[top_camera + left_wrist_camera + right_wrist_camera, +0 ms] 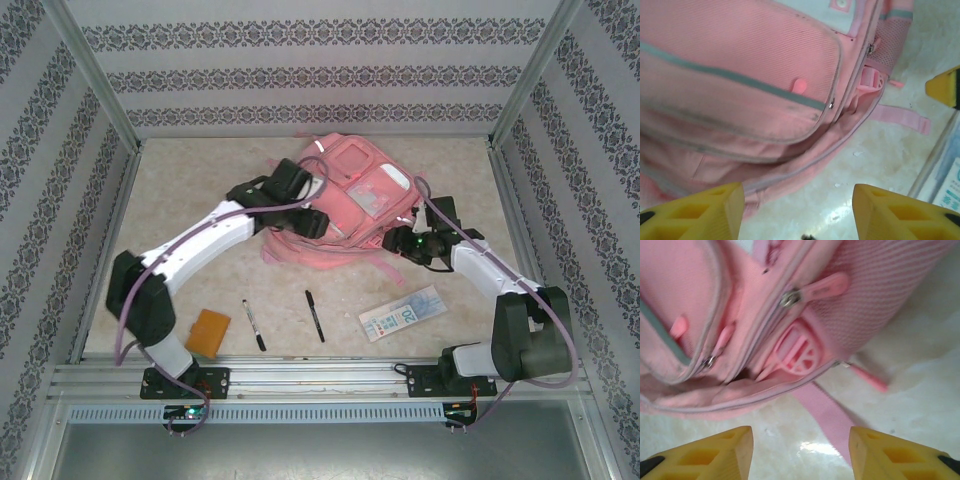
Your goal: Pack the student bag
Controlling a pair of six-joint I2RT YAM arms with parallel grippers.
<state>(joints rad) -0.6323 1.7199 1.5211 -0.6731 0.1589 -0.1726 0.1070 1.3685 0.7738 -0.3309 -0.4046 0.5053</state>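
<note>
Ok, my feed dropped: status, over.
Left gripper open, right gripper open, both empty. Student bag flat on table. Pens, booklet, orange pad unpacked.

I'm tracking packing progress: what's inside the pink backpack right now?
The student bag gapes slightly along one zip, showing only pink lining and shadow; fabric covers anything deeper. Two pens, an orange card and a printed packet lie outside on the table.

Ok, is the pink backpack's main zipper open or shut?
Open, at least partly: the student bag shows zipper edges parted beside its pink buckle, leaving a dark gap. How far, cannot tell.
</note>
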